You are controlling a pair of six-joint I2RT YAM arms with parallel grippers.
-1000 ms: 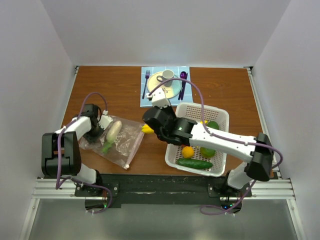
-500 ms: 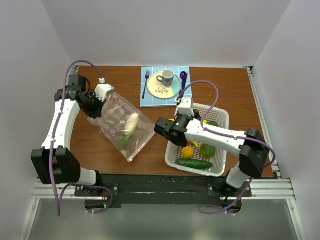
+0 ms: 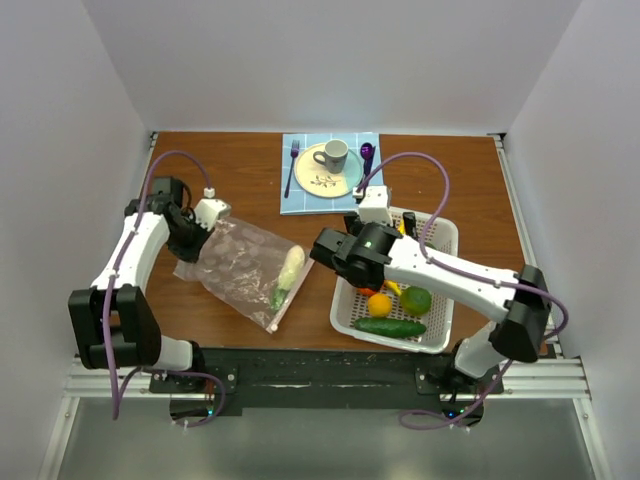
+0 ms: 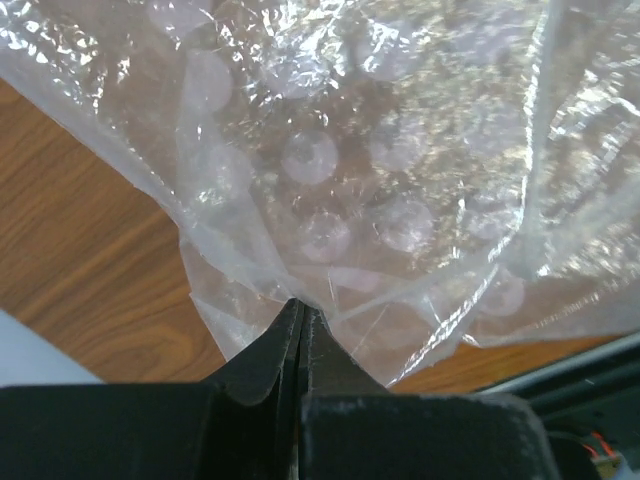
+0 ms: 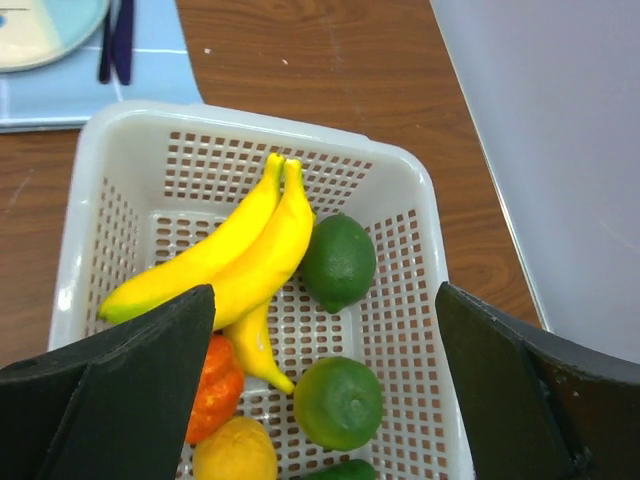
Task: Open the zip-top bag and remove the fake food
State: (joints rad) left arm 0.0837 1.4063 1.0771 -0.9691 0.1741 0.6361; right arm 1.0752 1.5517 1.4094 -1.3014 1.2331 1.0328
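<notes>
The clear zip-top bag [image 3: 238, 268] lies slanted on the table, its pinkish zip edge at the near right. My left gripper [image 3: 190, 236] is shut on its far-left corner; the left wrist view shows the jaws [image 4: 300, 305] pinching crinkled plastic [image 4: 380, 150]. One pale whitish piece with a green end [image 3: 290, 270] remains inside, near the zip edge. My right gripper [image 5: 325, 300] hangs open above the white basket [image 5: 420, 200], holding nothing. Fake food lies in the basket: yellow bananas [image 5: 230, 260], two green limes [image 5: 340, 262], an orange-red piece [image 5: 215, 385], a yellow one [image 5: 235, 455] and a cucumber [image 3: 390, 326].
At the back centre, a blue mat [image 3: 295, 200] carries a plate [image 3: 322, 175], a cup [image 3: 334, 153], a fork [image 3: 292, 165] and a purple utensil [image 3: 366, 160]. The basket [image 3: 440, 235] stands at the near right. White walls close in both sides.
My right gripper carried a yellow piece from the bag to the basket and opened. My left arm raised the bag's corner, then lowered it a little; the whitish piece slid toward the zip edge.
</notes>
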